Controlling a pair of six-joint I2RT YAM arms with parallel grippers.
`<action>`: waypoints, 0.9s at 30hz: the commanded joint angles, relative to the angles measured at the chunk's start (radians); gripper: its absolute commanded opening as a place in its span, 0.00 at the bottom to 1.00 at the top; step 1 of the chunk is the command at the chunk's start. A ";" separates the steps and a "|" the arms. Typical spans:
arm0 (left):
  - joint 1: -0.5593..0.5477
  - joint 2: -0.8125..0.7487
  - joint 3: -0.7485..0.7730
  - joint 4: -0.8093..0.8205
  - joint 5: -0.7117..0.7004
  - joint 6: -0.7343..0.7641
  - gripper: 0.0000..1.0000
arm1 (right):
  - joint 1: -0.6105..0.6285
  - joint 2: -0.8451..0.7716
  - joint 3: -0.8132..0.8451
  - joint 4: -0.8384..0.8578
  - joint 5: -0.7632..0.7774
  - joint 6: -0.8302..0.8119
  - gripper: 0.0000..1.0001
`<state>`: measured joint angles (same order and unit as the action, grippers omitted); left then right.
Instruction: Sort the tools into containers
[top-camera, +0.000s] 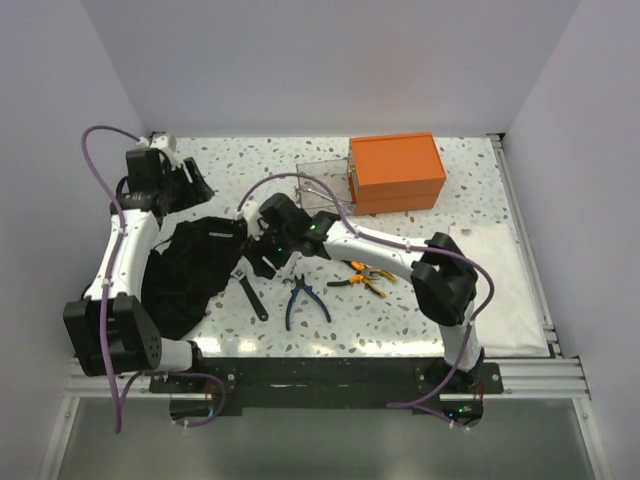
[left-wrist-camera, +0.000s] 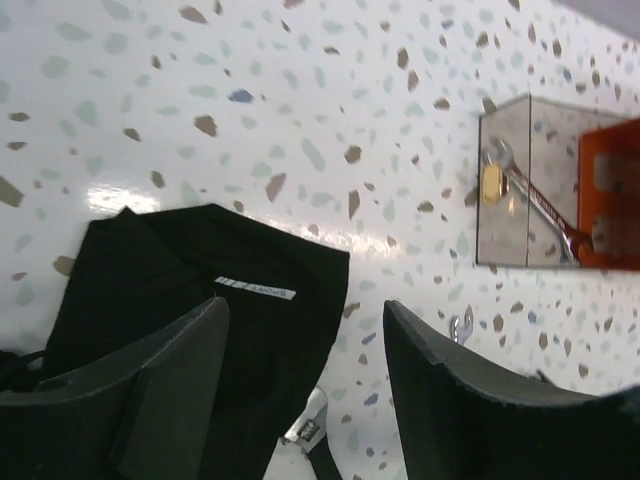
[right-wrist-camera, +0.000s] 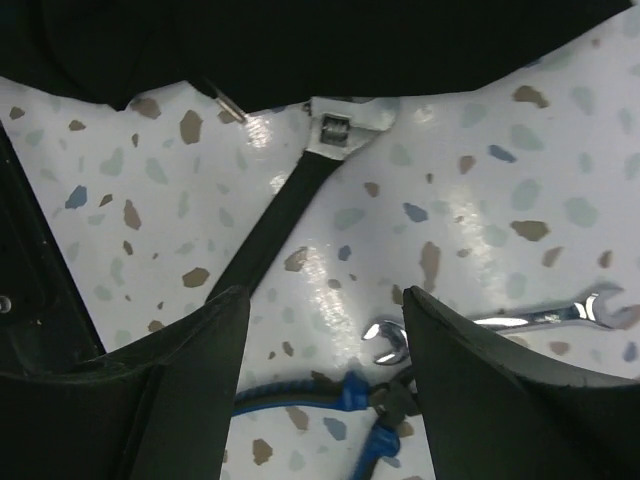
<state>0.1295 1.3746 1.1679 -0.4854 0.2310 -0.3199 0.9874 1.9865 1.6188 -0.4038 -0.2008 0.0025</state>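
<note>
Wrench is lying on the speckled table, its head touching the edge of the bag. Blue pliers and a spanner are lying near it. A second spanner is leaning inside the clear box, beside the orange box. The right gripper is hovering over the wrench, jaws wide and empty. The left gripper is hanging above the bag, equally wide and holding nothing.
</note>
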 joint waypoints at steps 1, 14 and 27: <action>0.030 -0.081 0.016 0.111 -0.102 -0.116 0.69 | 0.063 0.060 0.049 0.016 0.066 0.076 0.68; 0.044 -0.193 -0.063 0.130 -0.079 -0.113 0.70 | 0.183 0.314 0.260 -0.023 0.471 0.188 0.72; 0.045 -0.184 -0.080 0.120 -0.015 -0.120 0.70 | 0.082 0.365 0.145 -0.106 0.165 0.278 0.11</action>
<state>0.1638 1.2007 1.0966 -0.3985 0.1711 -0.4213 1.1362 2.3390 1.8576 -0.4122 0.1459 0.2504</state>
